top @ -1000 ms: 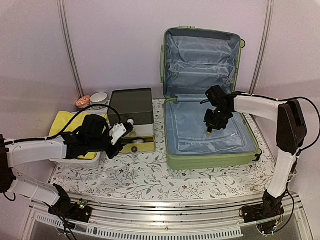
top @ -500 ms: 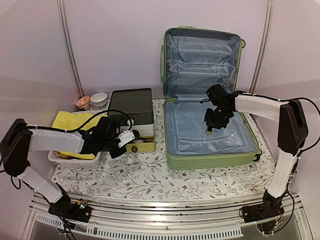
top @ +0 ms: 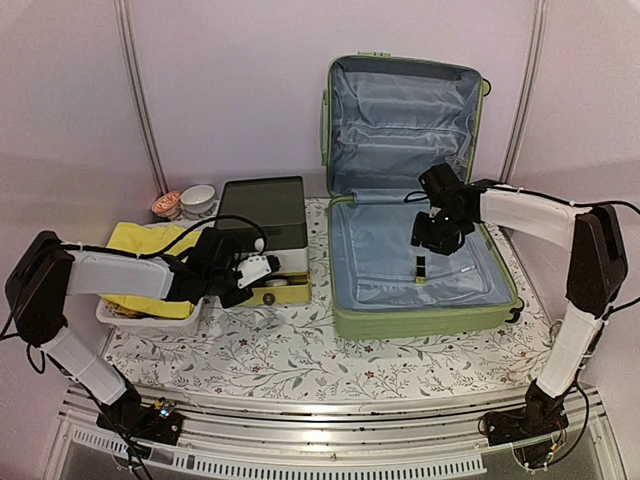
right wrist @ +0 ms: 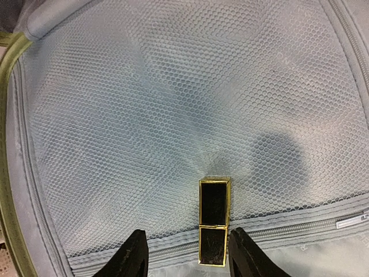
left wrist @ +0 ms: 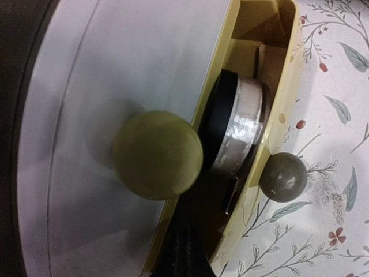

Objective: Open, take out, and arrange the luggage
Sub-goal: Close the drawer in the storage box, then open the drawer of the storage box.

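Observation:
The luggage (top: 430, 322), a light-green suitcase, lies open with its lid (top: 400, 110) standing up against the back wall. A black-and-gold lipstick (top: 421, 270) rests on the pale blue mesh lining of the lower half. My right gripper (top: 433, 238) hovers just above it, open. In the right wrist view the lipstick (right wrist: 214, 228) lies free between the spread fingers (right wrist: 138, 254), touching neither. My left gripper (top: 256, 268) is at the small drawer box (top: 265, 210), shut, its dark tip (left wrist: 184, 254) at the open yellow drawer (left wrist: 288, 86).
The drawer holds a round compact (left wrist: 239, 127) and has one ball knob (left wrist: 157, 154). A white basket with a yellow cloth (top: 140, 250) sits at the left, and two small bowls (top: 197, 195) stand behind it. Floral cloth covers the table.
My right gripper has opened and let go of the lipstick, which now rests on the lining. My left gripper has moved down at the drawer front.

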Available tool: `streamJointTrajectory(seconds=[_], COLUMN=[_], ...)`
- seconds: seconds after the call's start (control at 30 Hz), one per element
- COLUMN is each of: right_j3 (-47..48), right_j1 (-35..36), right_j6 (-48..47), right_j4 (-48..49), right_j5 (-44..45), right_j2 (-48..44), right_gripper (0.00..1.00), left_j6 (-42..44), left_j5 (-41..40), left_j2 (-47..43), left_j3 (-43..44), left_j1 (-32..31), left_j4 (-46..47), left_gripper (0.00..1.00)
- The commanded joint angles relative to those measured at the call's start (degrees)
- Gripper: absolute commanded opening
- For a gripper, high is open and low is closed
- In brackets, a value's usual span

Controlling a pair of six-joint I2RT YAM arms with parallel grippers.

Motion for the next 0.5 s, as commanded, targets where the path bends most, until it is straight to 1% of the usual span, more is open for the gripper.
streamJointTrajectory(seconds=[0.0,0.23,0.33,0.4,0.47], right_j3=[-0.4,-1.7,-2.4,-2.6,-2.6], right_j1=[-0.3,-0.3,-0.3,-0.3,-0.3], right_j6=[-2.0,-2.3,-2.3,-2.3,-2.3], right_j4=[1.4,1.8,2.4,2.4,2.5], right_j5=[0.8,0.3,-0.2,-0.3,-0.6], right_j2=[-3.2,-4.0,-4.5,-4.6,-4.5], right_gripper=[0.48,0.48,0.47,0.47,0.47], left_j6=[2.4,2.8,3.4,4.1,4.8], left_j5=[-0.6,0.3,1.9,4.9,9.7], left_j2=[2.0,6.6,6.5,6.0,5.5], left_j3=[1.8,3.9,3.8,3.9,4.4], left_j1=[1.2,1.6,1.7,1.7,1.6], left_j4=[-0.4,-5.8,-7.4,-9.5,-12.9], left_gripper=[0.0,0.0,0.0,0.0,0.0])
